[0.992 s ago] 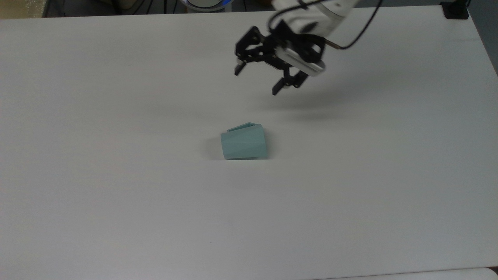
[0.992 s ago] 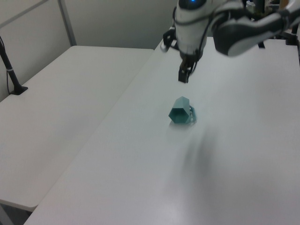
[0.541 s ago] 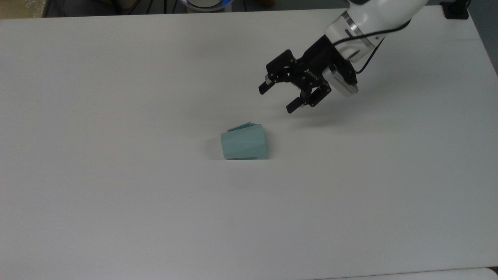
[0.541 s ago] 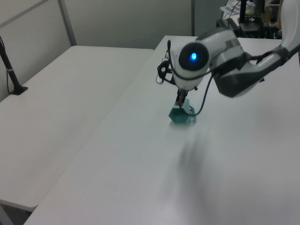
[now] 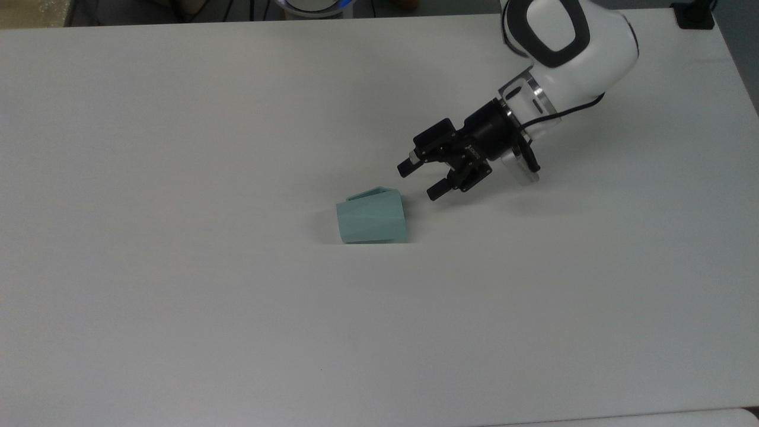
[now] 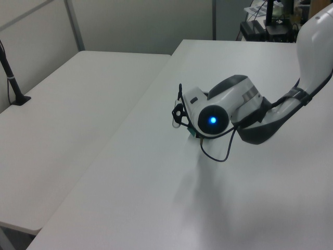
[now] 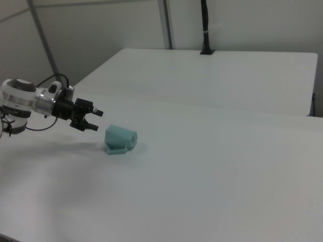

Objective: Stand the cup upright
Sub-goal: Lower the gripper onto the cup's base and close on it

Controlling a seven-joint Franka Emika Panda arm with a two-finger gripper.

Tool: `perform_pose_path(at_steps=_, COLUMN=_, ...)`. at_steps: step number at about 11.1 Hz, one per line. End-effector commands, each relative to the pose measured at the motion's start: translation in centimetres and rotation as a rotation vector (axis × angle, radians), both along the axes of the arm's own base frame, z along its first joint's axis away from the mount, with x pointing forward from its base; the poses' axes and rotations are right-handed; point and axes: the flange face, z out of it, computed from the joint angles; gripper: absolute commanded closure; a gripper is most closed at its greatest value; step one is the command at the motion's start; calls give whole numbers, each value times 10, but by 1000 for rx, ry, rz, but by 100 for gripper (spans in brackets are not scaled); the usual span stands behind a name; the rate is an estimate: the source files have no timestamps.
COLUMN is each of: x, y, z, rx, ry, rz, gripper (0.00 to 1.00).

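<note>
the white table point(image 5: 178, 332) runs bare and wide along the near side of the top view, from its front edge up to the cup point(image 5: 372, 217), which lies on its side about midway across the surface. in the top view the cup's narrower end points to the top view's left and its wider end to the top view's right, with the angular handle along its far flank. in the right view the cup point(image 7: 120, 139) rests on the table with one end facing toward the right view's right, and open tabletop spreads on all sides of it.

just beyond the cup's wider end, toward the top view's right, the gripper point(image 5: 420, 179) hangs low, near the cup but apart from it, its two black fingers spread with a clear gap between them and aimed at the cup. in the right view the gripper point(image 7: 96, 121) sits just to the right view's left of the cup, not touching it. in the left view the arm's wrist covers nearly all of the cup.

the white arm point(image 5: 563, 53) reaches back to the table's far edge. in the right view a second table point(image 7: 212, 75) stands beyond, right against the first.
</note>
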Motion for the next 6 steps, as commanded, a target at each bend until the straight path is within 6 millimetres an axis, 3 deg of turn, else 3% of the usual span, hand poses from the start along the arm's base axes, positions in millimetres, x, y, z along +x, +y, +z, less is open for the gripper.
perform_pose_path(at_steps=1, x=13, y=-10, z=-18, rx=-39, ry=-21, rz=9, gripper=0)
perform_pose_path(at_steps=4, x=25, y=-30, z=-39, rx=-81, ry=-15, rz=32, gripper=3)
perform_pose_path(at_steps=6, x=31, y=-39, z=-51, rx=-95, ry=-7, rz=39, gripper=14)
